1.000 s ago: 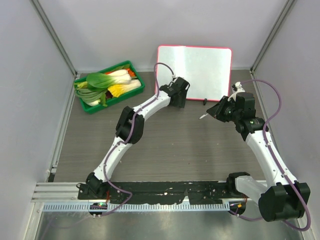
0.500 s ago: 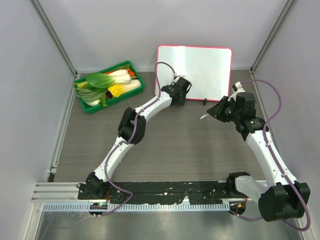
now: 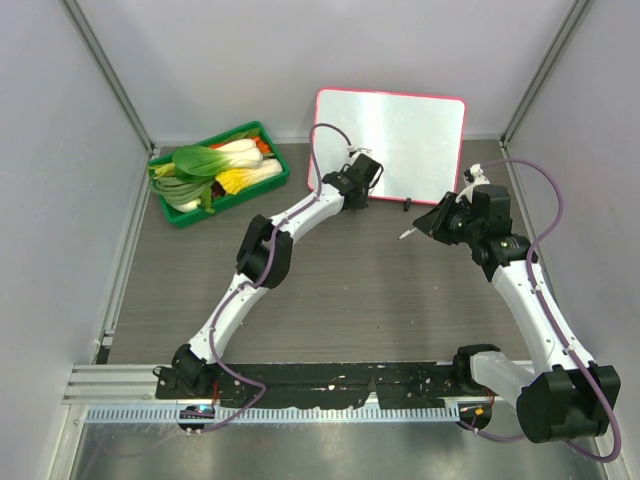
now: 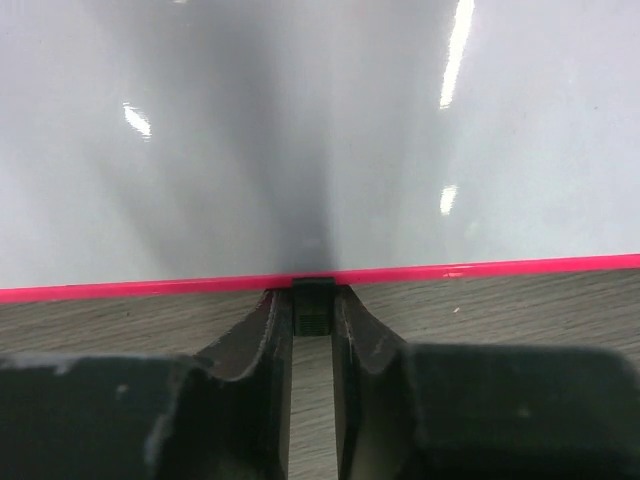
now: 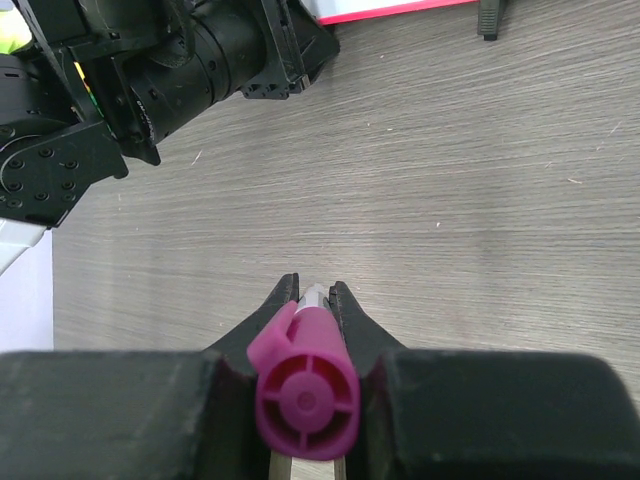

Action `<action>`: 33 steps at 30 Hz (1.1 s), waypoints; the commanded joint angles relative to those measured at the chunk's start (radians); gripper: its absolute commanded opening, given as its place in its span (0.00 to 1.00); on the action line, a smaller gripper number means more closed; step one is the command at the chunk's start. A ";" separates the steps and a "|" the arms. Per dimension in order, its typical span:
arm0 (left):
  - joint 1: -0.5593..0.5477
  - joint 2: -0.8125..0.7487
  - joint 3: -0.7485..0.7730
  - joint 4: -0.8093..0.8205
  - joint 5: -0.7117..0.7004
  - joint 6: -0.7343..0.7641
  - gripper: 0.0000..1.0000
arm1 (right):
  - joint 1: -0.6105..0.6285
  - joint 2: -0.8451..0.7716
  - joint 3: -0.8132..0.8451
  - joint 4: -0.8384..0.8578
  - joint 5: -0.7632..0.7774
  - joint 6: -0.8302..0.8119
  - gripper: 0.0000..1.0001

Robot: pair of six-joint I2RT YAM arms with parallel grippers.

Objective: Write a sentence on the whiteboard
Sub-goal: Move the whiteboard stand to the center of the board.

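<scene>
The whiteboard (image 3: 410, 140) leans at the back of the table, glossy white with a pink-red frame (image 4: 120, 291). Its face is bare; the sentence is not in view. My left gripper (image 3: 368, 192) reaches the board's lower left edge. In the left wrist view, the left gripper (image 4: 313, 305) has both fingers pressed against a small black foot (image 4: 313, 312) under the frame. My right gripper (image 3: 428, 225) hovers over the table to the right of the board, shut on a marker (image 5: 305, 395) with a magenta end. The marker's white tip (image 3: 405, 234) points left.
A green tray (image 3: 180, 216) of vegetables (image 3: 215, 165) sits at the back left. The board's second black foot (image 3: 409, 203) stands near the marker tip. In the right wrist view, the left arm (image 5: 180, 70) fills the upper left. Grey walls enclose the table.
The left gripper's jaws have closed onto the board's black foot. The board has shifted slightly. The right arm and marker have not moved.
</scene>
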 commanded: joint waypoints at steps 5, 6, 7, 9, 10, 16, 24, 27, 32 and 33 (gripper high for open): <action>-0.004 -0.070 -0.142 0.113 0.019 0.015 0.00 | -0.004 0.006 0.035 0.031 -0.025 0.000 0.01; -0.007 -0.091 -0.182 0.126 0.010 0.017 0.00 | -0.004 0.003 0.035 0.031 -0.031 0.000 0.01; -0.010 -0.119 -0.222 0.140 -0.001 0.017 0.00 | -0.004 0.003 0.034 0.031 -0.034 0.001 0.01; -0.018 -0.174 -0.319 0.183 -0.016 0.009 0.00 | -0.004 0.005 0.031 0.035 -0.034 0.004 0.01; -0.021 -0.204 -0.371 0.201 -0.023 0.000 0.00 | -0.004 0.005 0.029 0.037 -0.036 0.006 0.01; -0.056 -0.358 -0.602 0.261 -0.062 -0.040 0.00 | -0.004 0.005 0.026 0.041 -0.053 0.018 0.01; -0.131 -0.495 -0.837 0.265 -0.128 -0.144 0.00 | -0.006 -0.020 0.005 0.046 -0.068 0.032 0.01; -0.153 -0.545 -0.903 0.235 -0.179 -0.192 0.00 | -0.004 -0.030 -0.005 0.043 -0.073 0.035 0.01; -0.182 -0.654 -1.054 0.266 -0.208 -0.253 0.00 | -0.004 -0.044 -0.018 0.043 -0.082 0.037 0.01; -0.188 -0.668 -1.081 0.269 -0.208 -0.265 0.00 | -0.004 -0.046 -0.020 0.043 -0.084 0.038 0.01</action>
